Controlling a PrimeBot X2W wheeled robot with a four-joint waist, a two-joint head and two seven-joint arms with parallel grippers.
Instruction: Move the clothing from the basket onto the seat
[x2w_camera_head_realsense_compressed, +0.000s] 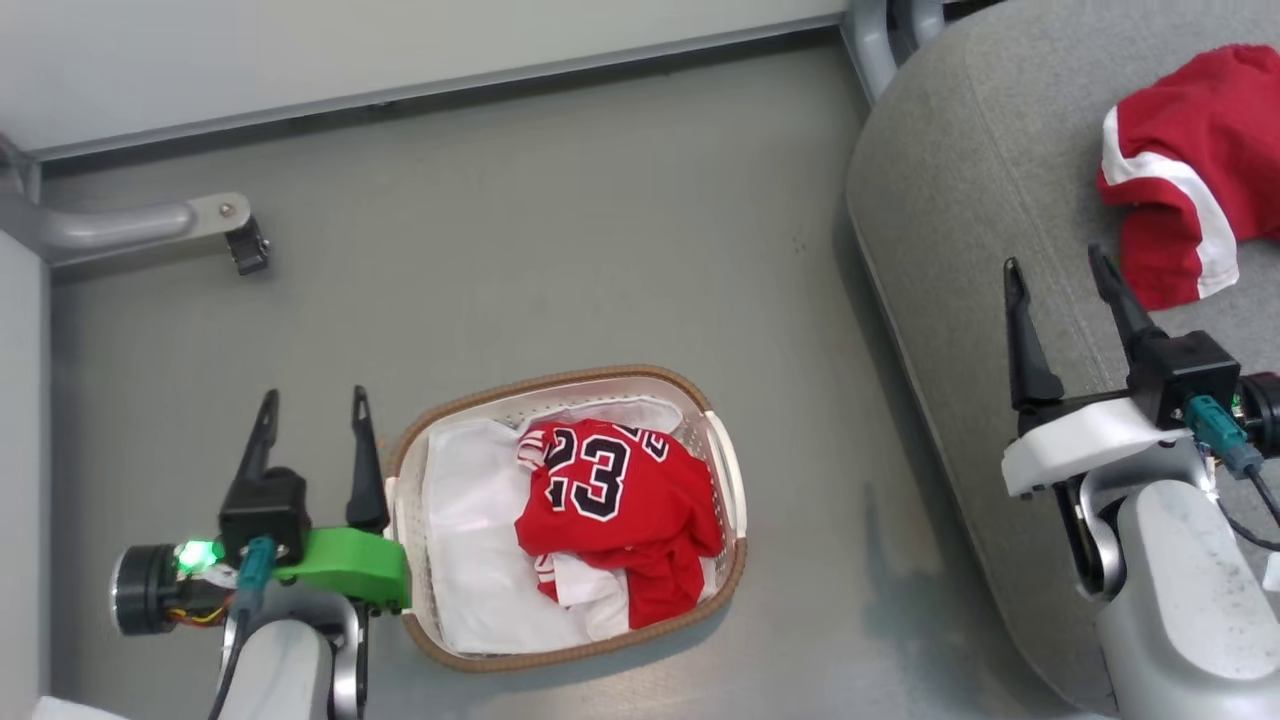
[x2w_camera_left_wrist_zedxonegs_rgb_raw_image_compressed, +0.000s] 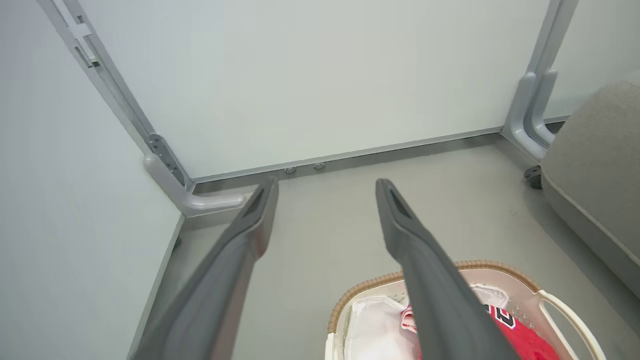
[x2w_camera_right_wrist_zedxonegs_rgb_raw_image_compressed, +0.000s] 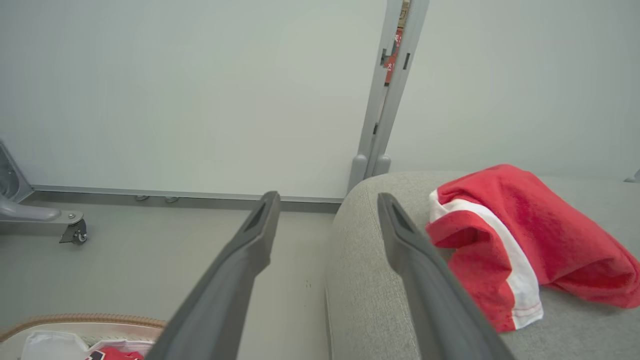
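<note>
- In the basket (x2w_camera_head_realsense_compressed: 590, 375) on the floor, the jersey (x2w_camera_head_realsense_compressed: 610, 500) is lying crumpled on a white liner (x2w_camera_head_realsense_compressed: 470, 540); being soft and light, it is likely inviting a pinch at its bunched top folds.
- On the seat (x2w_camera_head_realsense_compressed: 960, 200), another red garment (x2w_camera_head_realsense_compressed: 1190, 170) is resting.
- The left gripper (x2w_camera_head_realsense_compressed: 314, 392) is hovering beside the basket, the right gripper (x2w_camera_head_realsense_compressed: 1055, 257) at the seat's edge; both pairs of jaws are standing open, empty.

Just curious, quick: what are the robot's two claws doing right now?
Left gripper: open, holding nothing.
Right gripper: open, holding nothing.
</note>
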